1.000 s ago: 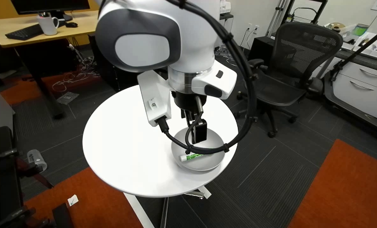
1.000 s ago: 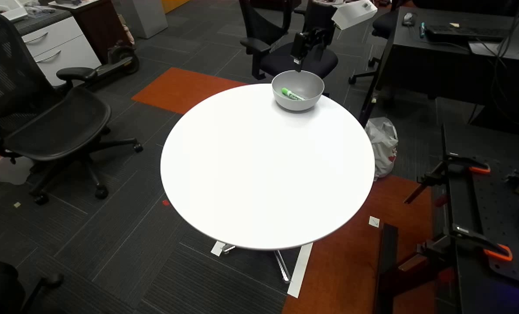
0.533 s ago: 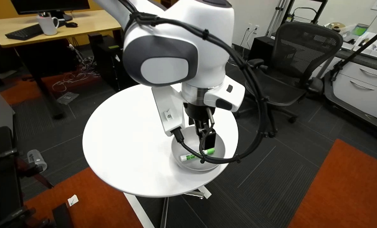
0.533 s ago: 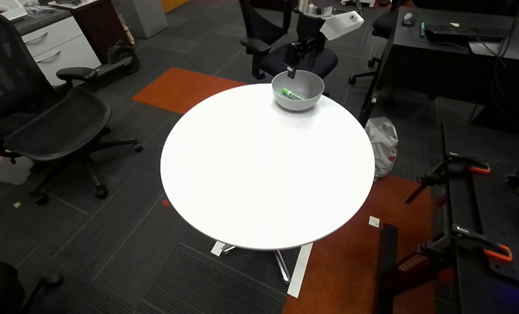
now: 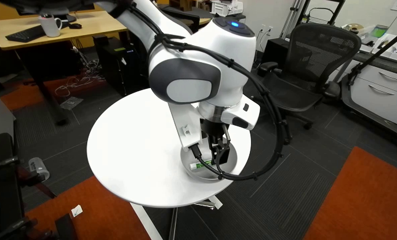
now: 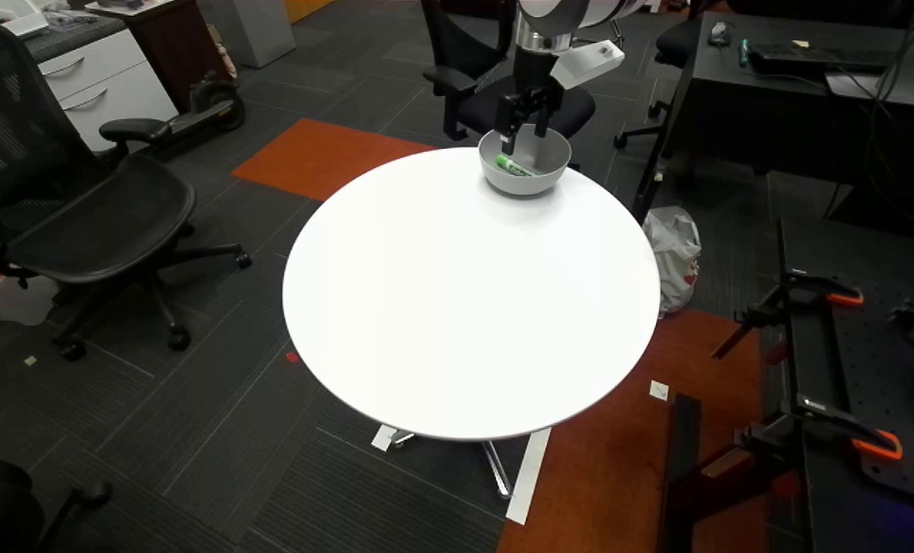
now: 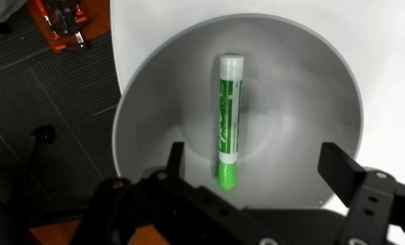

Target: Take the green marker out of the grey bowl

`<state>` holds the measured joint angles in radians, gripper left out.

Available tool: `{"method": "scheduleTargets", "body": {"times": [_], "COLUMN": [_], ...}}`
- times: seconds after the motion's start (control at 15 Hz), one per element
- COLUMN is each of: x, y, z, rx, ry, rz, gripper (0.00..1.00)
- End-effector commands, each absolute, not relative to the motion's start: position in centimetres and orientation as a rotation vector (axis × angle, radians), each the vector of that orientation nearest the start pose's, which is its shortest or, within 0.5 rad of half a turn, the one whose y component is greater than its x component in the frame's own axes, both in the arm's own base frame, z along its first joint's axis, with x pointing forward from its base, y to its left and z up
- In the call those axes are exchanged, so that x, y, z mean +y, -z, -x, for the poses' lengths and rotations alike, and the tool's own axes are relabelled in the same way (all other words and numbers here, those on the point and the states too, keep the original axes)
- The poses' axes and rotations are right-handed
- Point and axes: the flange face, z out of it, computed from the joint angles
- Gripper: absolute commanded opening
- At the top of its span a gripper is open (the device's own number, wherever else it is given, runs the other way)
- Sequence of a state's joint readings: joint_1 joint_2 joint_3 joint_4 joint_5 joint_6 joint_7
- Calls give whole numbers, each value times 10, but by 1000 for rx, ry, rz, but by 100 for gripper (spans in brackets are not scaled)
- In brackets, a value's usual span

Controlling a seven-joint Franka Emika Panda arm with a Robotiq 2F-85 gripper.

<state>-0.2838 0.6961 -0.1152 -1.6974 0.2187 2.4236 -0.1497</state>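
Green and white, the marker (image 7: 228,119) lies inside the grey bowl (image 7: 297,85), across its bottom; in the wrist view its bright green cap (image 7: 227,175) is at the end nearer the pincer (image 7: 252,154) and its white end (image 7: 231,68) points away. The pincer's two black fingers (image 7: 338,168) are spread wide over the bowl, one to either side of the cap and both apart from it. How deep they reach into the bowl is hard to tell. In both exterior views the bowl stands near the edge of a round white table (image 6: 465,307). A white robot arm (image 5: 188,90) hangs over it, with a small blue light (image 5: 235,24) on top, and a black cable (image 5: 279,136) loops down in front of the bowl; in an exterior view this cable and the pincer hide part of the marker. Past the table stand a black office chair (image 5: 318,60) and a wooden desk (image 5: 96,24) with a pale mug (image 5: 50,26), a keyboard (image 5: 26,34) and a mouse (image 5: 75,26) on it.
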Motion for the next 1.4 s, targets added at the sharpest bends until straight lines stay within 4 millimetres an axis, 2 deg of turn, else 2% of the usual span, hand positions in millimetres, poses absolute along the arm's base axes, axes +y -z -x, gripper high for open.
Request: {"method": "scheduleTargets", "body": {"times": [0.0,0.67,0.73,0.87,1.33], "x": [-261,-271,-272,-274,-280], "y": [-186,-155,-154,-152,-151], "z": [-640,-655,-656,-659,-662], "rx": [631,776,787,806,832], "ry": [34,14,15,18,19], "rz": [3000,2986,2984,2982,2974], "gripper": [100,100,75,66,12]}}
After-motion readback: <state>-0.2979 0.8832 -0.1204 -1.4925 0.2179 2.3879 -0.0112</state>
